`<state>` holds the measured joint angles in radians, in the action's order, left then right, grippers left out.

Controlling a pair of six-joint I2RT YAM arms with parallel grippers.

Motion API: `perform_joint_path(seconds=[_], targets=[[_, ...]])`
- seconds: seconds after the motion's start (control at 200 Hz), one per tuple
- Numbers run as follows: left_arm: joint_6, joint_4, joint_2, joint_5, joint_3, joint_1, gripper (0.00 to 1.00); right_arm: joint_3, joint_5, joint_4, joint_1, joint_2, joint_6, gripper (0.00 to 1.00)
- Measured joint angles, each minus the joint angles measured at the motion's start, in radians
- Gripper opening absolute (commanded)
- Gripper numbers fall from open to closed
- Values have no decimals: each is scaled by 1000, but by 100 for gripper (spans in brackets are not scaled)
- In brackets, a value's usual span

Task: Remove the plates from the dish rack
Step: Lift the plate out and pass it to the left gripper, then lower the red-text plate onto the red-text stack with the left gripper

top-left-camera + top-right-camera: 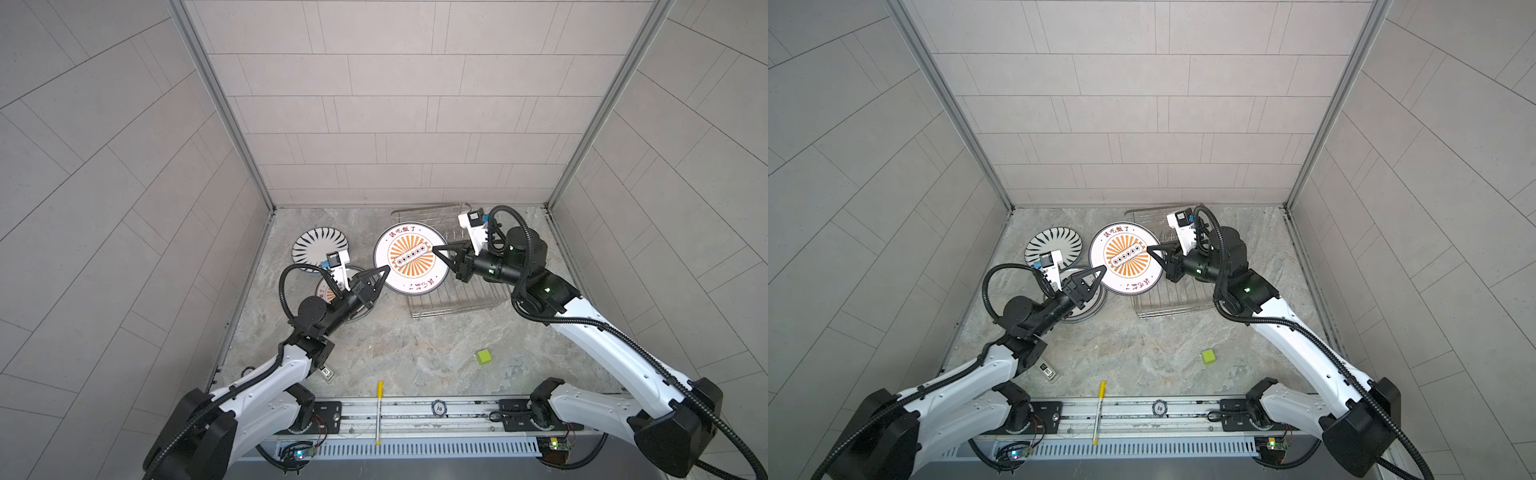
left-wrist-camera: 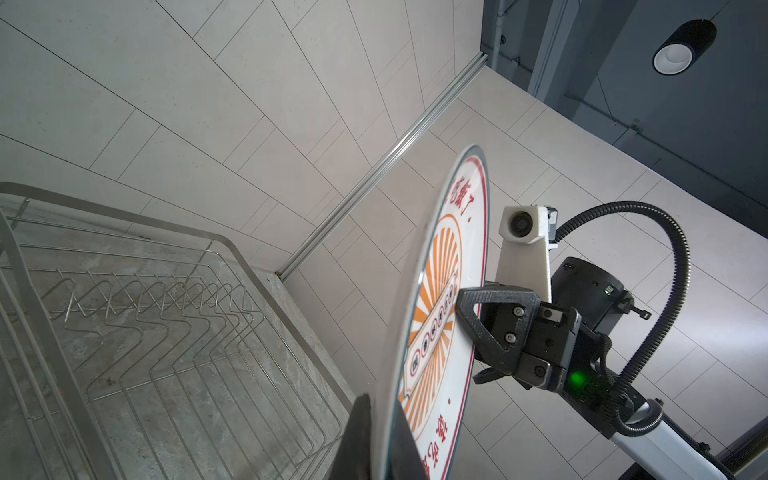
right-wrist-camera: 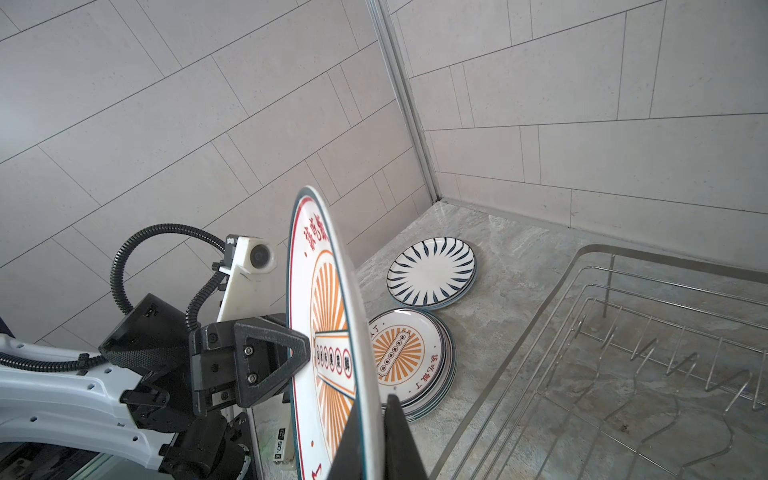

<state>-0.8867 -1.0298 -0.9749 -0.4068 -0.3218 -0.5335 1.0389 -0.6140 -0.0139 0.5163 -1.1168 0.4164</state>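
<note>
**Plate clamped between both jaws at the rack's left end**

Nearest to me, a yellow pen (image 1: 379,411) lies across my base rail, with a round chip (image 1: 439,407) a little to its right. Past them, on the marbled worktop (image 1: 395,345), a small label tag (image 1: 326,372) sits by my left arm and a green cube (image 1: 483,356) sits toward my right arm.

Farther in, my left jaws are clenched on the left rim of the held plate (image 1: 409,259). My right jaws are clenched on its opposite rim. Both wrist views show that rim edge-on between my fingers (image 3: 399,440). The plate hangs clear of the worktop with its orange sunburst face turned up. In both top views it overlaps the left end of the dish rack (image 1: 457,301).

Under my left wrist the sunburst stack (image 3: 405,357) of plates rests flat on the worktop, left of the rack and apart from it. Just behind that stack the striped plate (image 1: 318,247) lies flat; I cannot tell whether the two touch. The rack stands close to the back wall.
</note>
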Motion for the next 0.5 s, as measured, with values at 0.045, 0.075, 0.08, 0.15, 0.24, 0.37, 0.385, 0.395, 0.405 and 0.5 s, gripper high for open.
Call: perform_joint_path(seconds=[0.045, 0.075, 0.08, 0.15, 0.24, 0.37, 0.385, 0.395, 0.405, 0.5], targets=[[-4, 4, 7, 3, 4, 0, 0, 0, -3, -1, 0, -3, 1, 10], [-8, 4, 10, 4, 8, 0, 0, 0, -3, -1, 1, -5, 2, 14], [-8, 4, 11, 4, 8, 0, 0, 0, -4, -1, 1, -6, 2, 14], [-12, 3, 16, 7, 17, -1, 0, 0, 2, 9, 3, -14, 2, 19], [-10, 20, 26, 12, 21, -2, 0, 0, 10, 25, 7, -30, 6, 46], [-10, 60, 65, 32, 21, -4, 0, 0, 42, 52, 14, -44, -6, 75], [-11, 67, 70, 37, 21, -4, 0, 0, 55, 58, 15, -44, -10, 77], [-9, 72, 75, 42, 21, -4, 0, 0, 58, 58, 15, -44, -11, 78], [-8, 80, 81, 48, 21, -4, 0, 0, 67, 63, 17, -44, -6, 78], [-6, 153, 128, 115, 22, -6, 0, 2, 185, 103, 42, -43, -19, 98]])
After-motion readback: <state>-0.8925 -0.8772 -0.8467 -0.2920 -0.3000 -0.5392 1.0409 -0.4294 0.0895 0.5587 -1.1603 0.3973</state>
